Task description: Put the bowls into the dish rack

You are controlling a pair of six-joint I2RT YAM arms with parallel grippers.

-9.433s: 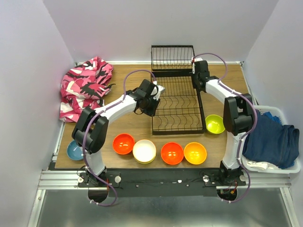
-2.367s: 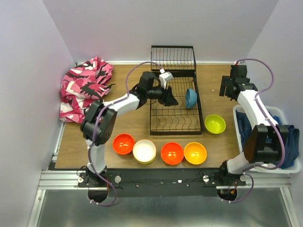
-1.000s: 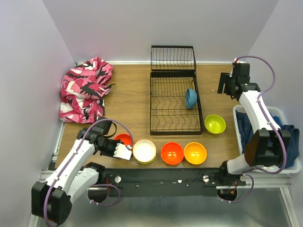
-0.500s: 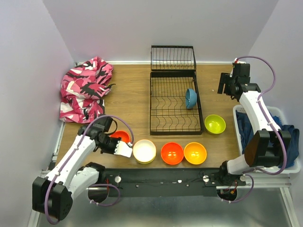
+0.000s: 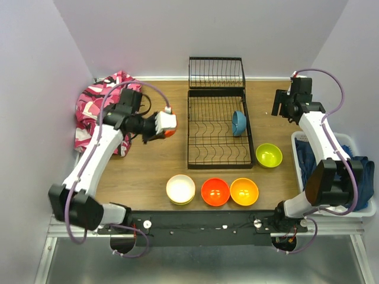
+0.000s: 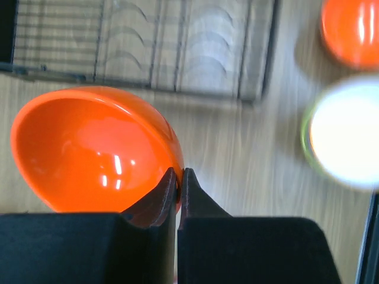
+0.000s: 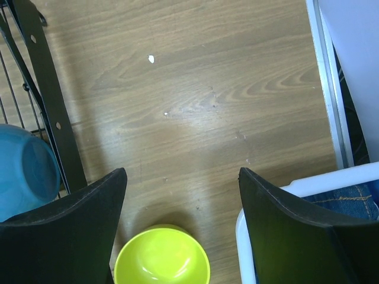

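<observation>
Left gripper (image 6: 177,176), jaws pinched on the rim of the orange-red bowl (image 6: 89,148), held above the table just left of the dish rack (image 5: 213,142), where a blue bowl (image 5: 238,122) stands on edge; right gripper (image 7: 182,177), jaws wide apart, over the table right of the rack.

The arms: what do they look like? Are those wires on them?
The left arm and right arm are white tubes joined by chunky black joints. A thin purple cable loops along each. The left gripper has a black body with a white piece on it, and flat matte black fingers; the right gripper has broad black fingers too.
</observation>
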